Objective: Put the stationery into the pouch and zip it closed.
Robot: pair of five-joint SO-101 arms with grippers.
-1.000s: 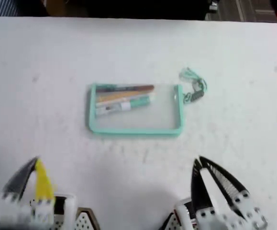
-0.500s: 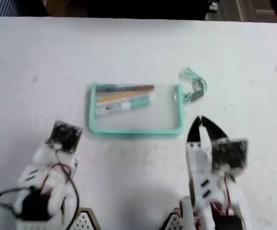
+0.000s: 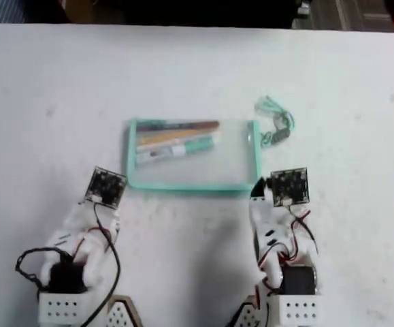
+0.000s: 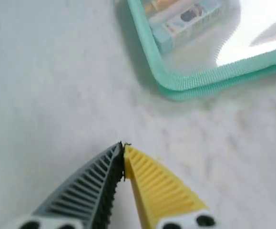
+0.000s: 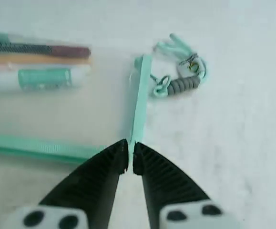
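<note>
A clear pouch with a mint-green rim lies flat in the middle of the table. Inside it, along its far edge, lie a dark pen, an orange pencil and a white-and-teal marker. A teal cord with a grey coil trails from the pouch's far right corner. My right gripper, with black fingers, is shut, its tips at the pouch's near right corner. My left gripper, grey and yellow, is shut over bare table just short of the pouch's near left corner.
The white table spreads wide around the pouch. Both arm bases stand at the near edge. A dark floor strip runs beyond the far edge.
Both arms have swung forward from the near edge toward the pouch. The right gripper's tips have reached the near right corner, and the left has come close to the near left corner.
</note>
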